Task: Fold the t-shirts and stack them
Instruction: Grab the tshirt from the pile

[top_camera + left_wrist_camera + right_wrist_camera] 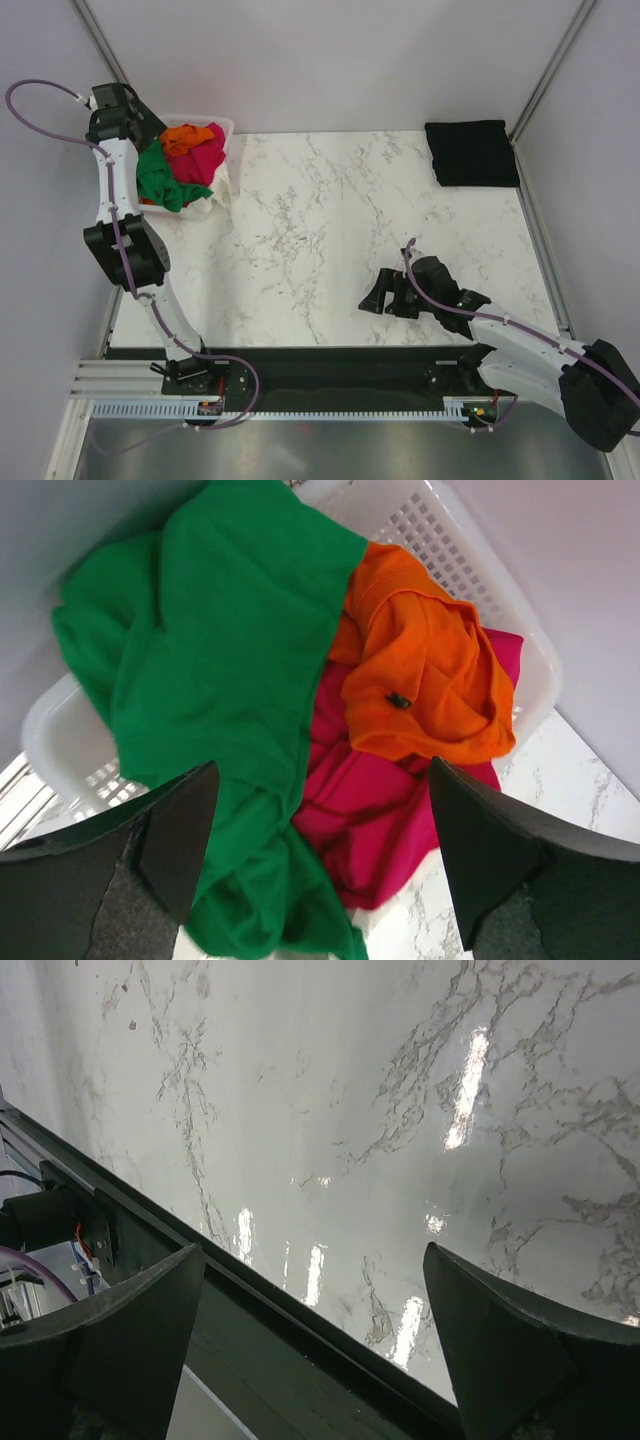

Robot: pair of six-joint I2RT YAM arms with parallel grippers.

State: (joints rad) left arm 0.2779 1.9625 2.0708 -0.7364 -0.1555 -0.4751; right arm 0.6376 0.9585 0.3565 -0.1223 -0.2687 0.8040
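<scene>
A white marble-patterned tabletop point(330, 230) fills the overhead view, with two robot arms mounted at its near edge.

At the far right corner lies a black t-shirt point(471, 152), already folded into a flat rectangle. Its longer side runs left to right.

At the far left corner stands a white plastic basket point(226, 124) heaped with crumpled t-shirts. The green t-shirt point(230, 650) is the largest showing. It drapes from the far side of the heap down over the near rim, so its length runs roughly far to near. The magenta t-shirt point(370, 810) lies bunched beneath and beside it. The orange t-shirt point(430, 670) sits on top toward the far side, wadded, with no clear long axis.

The left gripper point(320, 770) hovers over the basket, spread wide and empty, with the green and magenta cloth between its fingers. The right gripper point(385, 298) hangs low over the bare tabletop near the front edge, also spread wide and holding nothing.

The shirts look light, limp and easily snagged on one another. A pinch on a raised fold of the top layer, such as the orange bunch or the green ridge, would probably lift one shirt free. Expect it to sag and drag its neighbours.
</scene>
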